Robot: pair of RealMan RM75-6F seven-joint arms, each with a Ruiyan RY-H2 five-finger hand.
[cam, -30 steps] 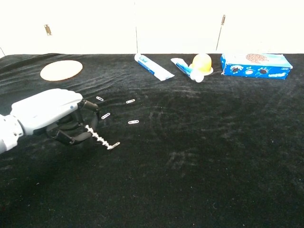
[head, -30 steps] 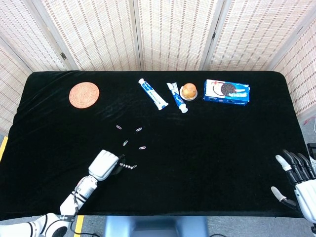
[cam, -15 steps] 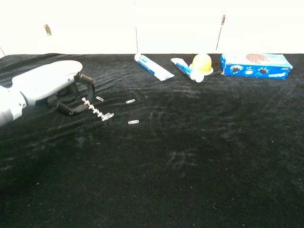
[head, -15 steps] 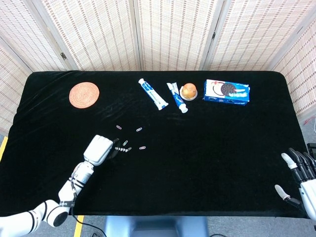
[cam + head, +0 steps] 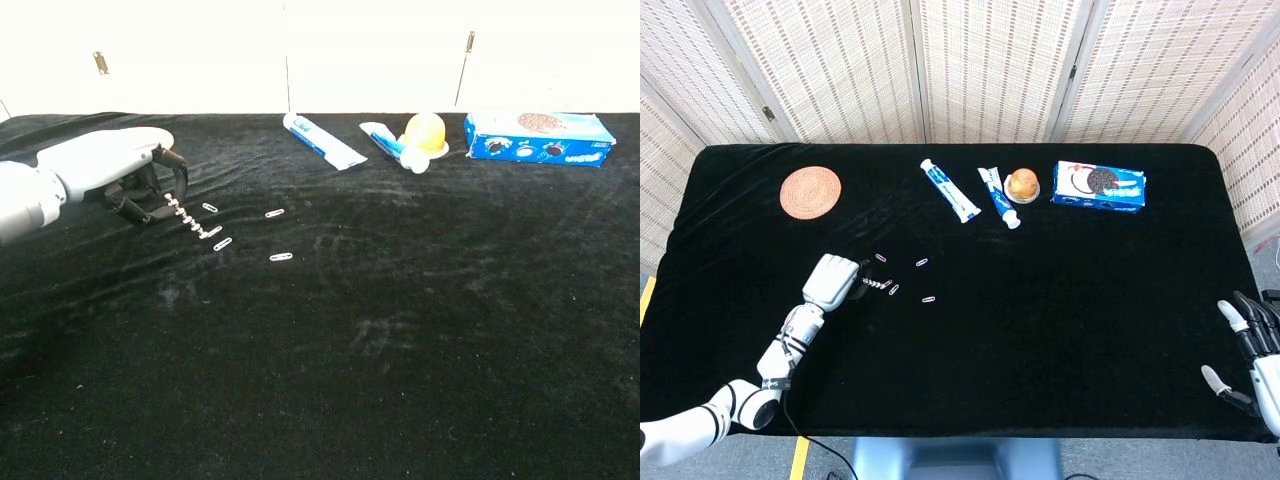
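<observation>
I have a string of small magnet balls pinched in my left hand — it sticks out toward the paper clips, the tip just beside one of them, over the left part of the desk. The clips lie scattered on the black cloth right of that hand. Further back on the left sits a round woven coaster. Along the far edge I see two toothpaste tubes, an orange cup-like thing touching the smaller tube, and a blue cookie box. My right hand hangs off the desk's near right corner, fingers spread — holding nothing.
</observation>
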